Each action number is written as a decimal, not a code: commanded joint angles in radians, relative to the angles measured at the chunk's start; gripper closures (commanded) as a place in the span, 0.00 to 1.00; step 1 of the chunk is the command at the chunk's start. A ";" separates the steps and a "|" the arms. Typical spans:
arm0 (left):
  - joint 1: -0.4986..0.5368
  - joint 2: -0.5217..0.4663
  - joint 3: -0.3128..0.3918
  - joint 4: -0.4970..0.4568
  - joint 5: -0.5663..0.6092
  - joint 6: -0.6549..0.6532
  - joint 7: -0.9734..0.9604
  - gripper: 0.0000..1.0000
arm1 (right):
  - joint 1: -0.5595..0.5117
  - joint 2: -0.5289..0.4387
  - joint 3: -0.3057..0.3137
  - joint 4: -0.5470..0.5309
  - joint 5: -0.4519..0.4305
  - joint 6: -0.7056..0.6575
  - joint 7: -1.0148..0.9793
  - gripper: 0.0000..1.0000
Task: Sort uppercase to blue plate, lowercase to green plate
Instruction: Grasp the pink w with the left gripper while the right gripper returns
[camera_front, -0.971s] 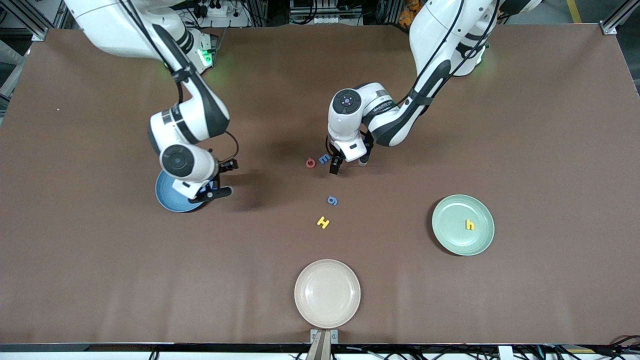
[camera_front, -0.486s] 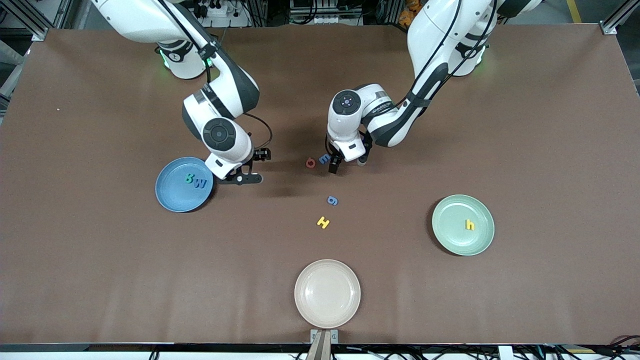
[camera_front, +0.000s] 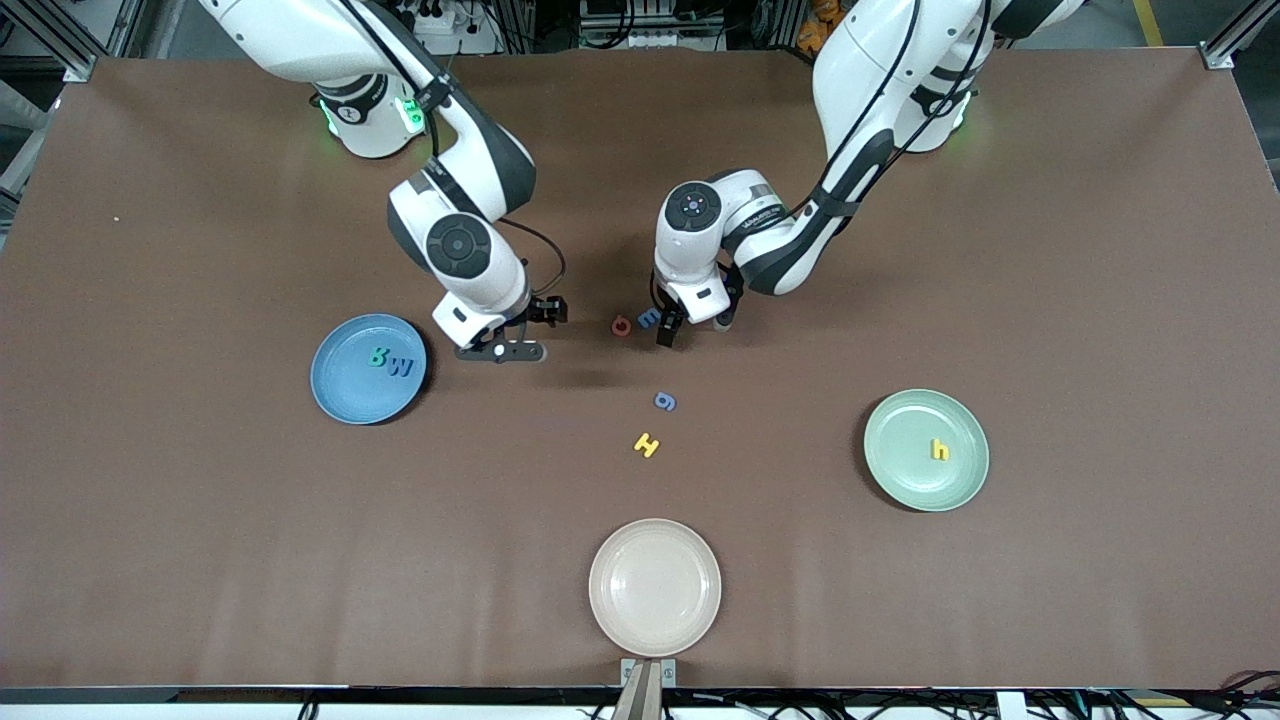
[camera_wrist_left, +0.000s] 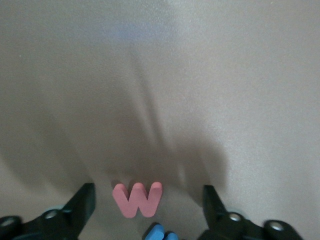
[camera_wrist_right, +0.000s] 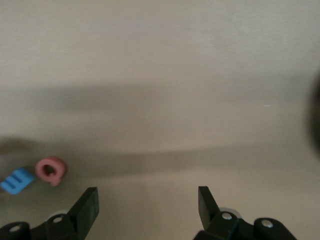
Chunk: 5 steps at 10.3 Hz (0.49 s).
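The blue plate (camera_front: 368, 369) holds the green B (camera_front: 379, 355) and blue W (camera_front: 401, 367); the green plate (camera_front: 926, 450) holds the yellow h (camera_front: 940, 450). The red Q (camera_front: 621, 325), blue m (camera_front: 650, 318), blue g (camera_front: 665, 401) and yellow H (camera_front: 647, 444) lie mid-desk. The left hand (camera_wrist_left: 145, 210) stands low, fingers apart around the red w (camera_wrist_left: 137, 199); the right hand (camera_front: 497, 340) hovers with fingers apart between blue plate and Q.

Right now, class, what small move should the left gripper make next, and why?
Probably close the left gripper on the red w: its open jaws stand either side of that letter, apart from it, and a lowercase letter belongs on the green plate. The right gripper hangs open over the table near the blue plate.
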 joint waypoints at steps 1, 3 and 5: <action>0.008 -0.001 0.000 -0.005 0.043 0.012 -0.041 1.00 | 0.013 0.000 0.014 -0.032 0.003 0.077 0.034 0.11; 0.014 -0.003 0.000 -0.005 0.043 0.012 -0.041 1.00 | 0.030 0.003 0.015 -0.031 -0.049 0.133 0.034 0.10; 0.019 -0.012 0.003 -0.005 0.043 0.004 -0.037 1.00 | 0.042 0.052 0.017 -0.031 -0.118 0.211 0.036 0.11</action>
